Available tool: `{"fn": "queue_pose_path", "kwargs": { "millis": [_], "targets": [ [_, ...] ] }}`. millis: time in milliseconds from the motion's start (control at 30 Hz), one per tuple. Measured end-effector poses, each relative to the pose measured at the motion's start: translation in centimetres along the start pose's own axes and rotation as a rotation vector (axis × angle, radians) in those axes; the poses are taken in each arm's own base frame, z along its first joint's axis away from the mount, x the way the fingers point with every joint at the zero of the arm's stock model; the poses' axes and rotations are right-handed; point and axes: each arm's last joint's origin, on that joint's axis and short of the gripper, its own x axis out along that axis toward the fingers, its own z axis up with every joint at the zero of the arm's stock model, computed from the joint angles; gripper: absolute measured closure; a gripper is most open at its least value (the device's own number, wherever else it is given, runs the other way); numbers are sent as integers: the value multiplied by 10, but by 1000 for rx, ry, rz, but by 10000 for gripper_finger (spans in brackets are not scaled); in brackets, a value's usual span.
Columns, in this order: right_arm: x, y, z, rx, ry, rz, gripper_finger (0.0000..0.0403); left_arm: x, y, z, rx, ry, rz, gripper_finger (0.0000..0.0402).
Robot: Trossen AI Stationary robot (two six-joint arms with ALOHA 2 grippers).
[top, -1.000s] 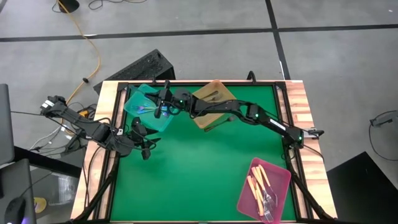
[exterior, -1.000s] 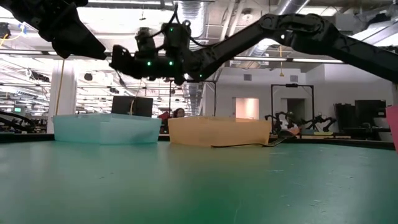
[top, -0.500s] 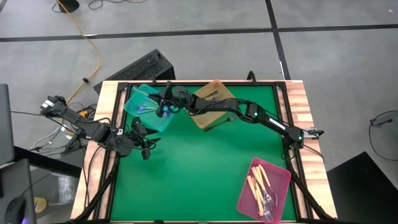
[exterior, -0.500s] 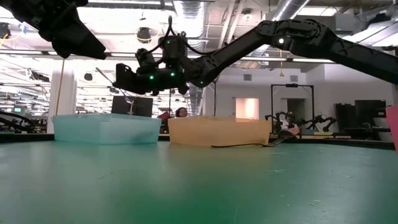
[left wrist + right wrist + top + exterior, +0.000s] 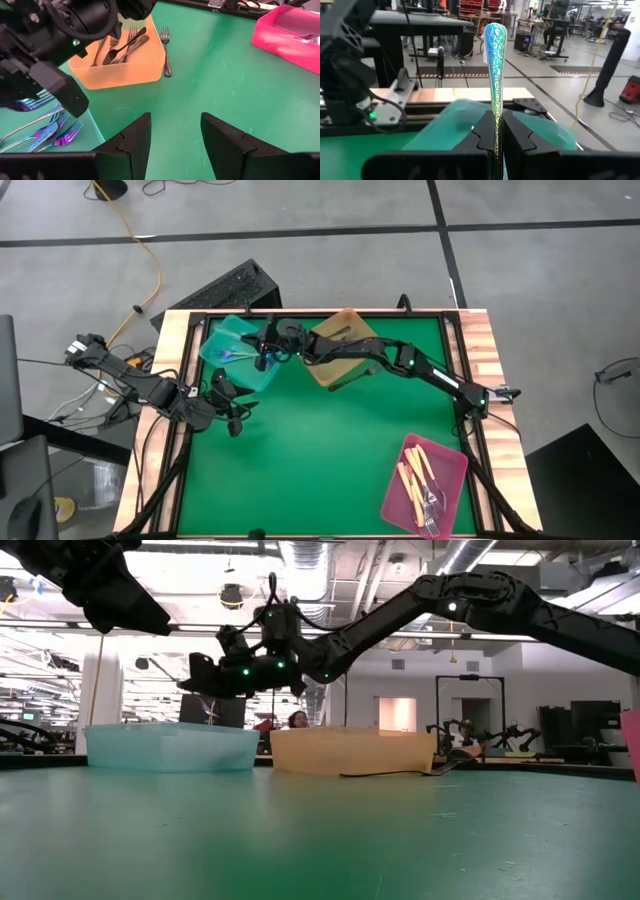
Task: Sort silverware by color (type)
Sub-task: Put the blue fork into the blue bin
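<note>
My right gripper hangs over the teal tray at the table's far left and is shut on an iridescent blue-teal utensil. More iridescent forks lie inside that tray. Dark grey forks lie in the amber tray, and one dark fork rests on the mat beside it. Cream-handled pieces lie in the pink tray at the near right. My left gripper waits open above the mat near the left edge, close to the teal tray. My right gripper pinches the iridescent utensil between its two fingers on its shaft. The patterned, rounded handle end sticks out past the fingertips. The other end is hidden behind the fingers. The utensil is lifted clear above the teal tray.
The right arm stretches across the far half of the table over the amber tray. The wooden table rim runs beside the left arm. Green mat lies open in the middle and near side. Floor cables and a black box sit beyond the far edge.
My right gripper has come down toward the teal tray with the iridescent utensil, shifting slightly toward the table's right, and has stayed shut on it. The utensil now sits lower, just over the tray's rim.
</note>
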Motion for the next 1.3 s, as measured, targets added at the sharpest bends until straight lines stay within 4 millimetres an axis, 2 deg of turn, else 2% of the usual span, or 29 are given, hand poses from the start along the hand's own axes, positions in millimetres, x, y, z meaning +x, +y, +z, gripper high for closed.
{"fn": "queue_pose_path", "kwargs": {
  "millis": [267, 1300],
  "targets": [
    [-4, -10, -18, 38, 51, 16, 367, 0, 0, 0, 11, -3, 4, 246],
    [-5, -13, -17, 22, 45, 33, 366, 0, 1, 0, 12, -18, 28, 246]
  ]
}}
